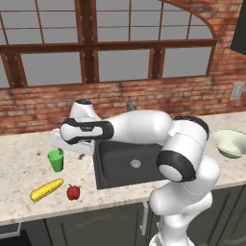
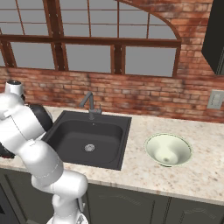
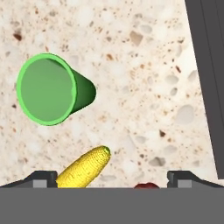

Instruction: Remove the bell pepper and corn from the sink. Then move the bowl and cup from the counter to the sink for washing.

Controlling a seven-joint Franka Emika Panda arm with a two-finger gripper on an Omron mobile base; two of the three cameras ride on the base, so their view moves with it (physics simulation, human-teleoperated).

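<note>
Hovering over the bench to the left of the sink, the tool was found spread to its full width and holding nothing; its tips touched no item. The sink basin was bare apart from its drain, and the corn and bell pepper lay side by side near the front edge of the bench, left of the basin. That placement is judged to mean the first half of the task was complete, the produce having been set clear of the basin to make room for washing. The cup stood upright just behind them, near the sink's left rim, directly below the arm's hand. In the hand view the cup sat off to one side, so the tool was not yet centred on it. The bowl remained on the bench right of the sink, well apart from the arm.
</note>
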